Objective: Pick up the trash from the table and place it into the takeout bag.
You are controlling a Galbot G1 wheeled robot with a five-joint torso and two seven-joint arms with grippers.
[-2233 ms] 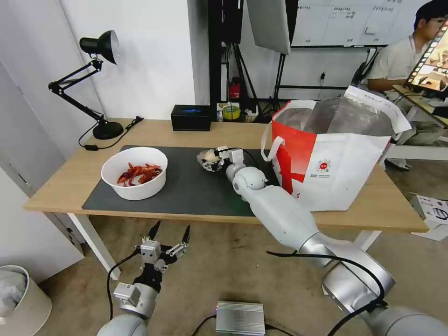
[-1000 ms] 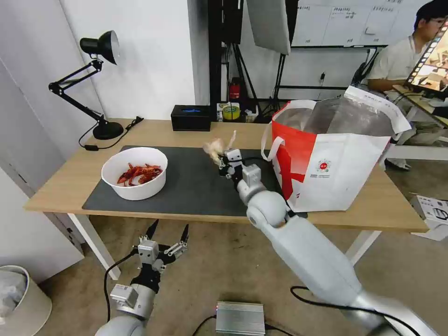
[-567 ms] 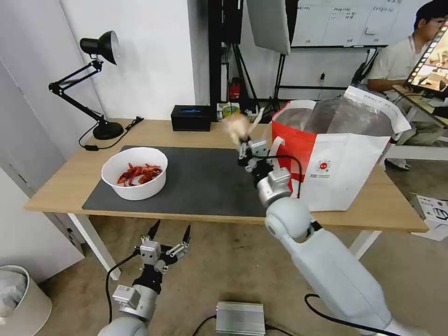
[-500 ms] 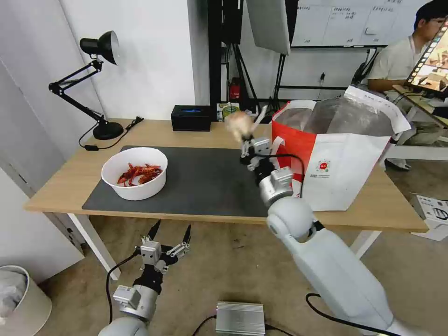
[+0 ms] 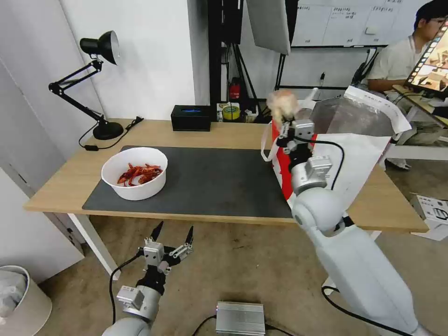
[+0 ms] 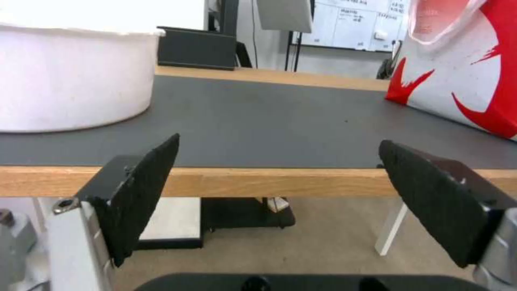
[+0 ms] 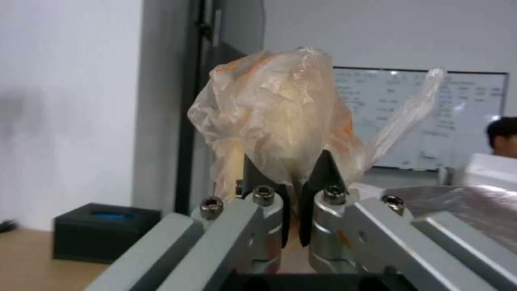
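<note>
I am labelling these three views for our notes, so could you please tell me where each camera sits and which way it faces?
Head view: high on the robot, looking forward and down at the table; both arms show, the left gripper low before the table, the right gripper raised by the bag.
Left wrist view: just above table height, facing the table edge, bowl and bag; its open fingers frame it.
Right wrist view: behind the shut fingers, facing the held plastic bag.
Shared: head and left wrist views both show the bowl.

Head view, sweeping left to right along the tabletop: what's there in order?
Black desk lamp → white bowl of crayfish shells → black box → right gripper holding the clear bag → takeout bag.
</note>
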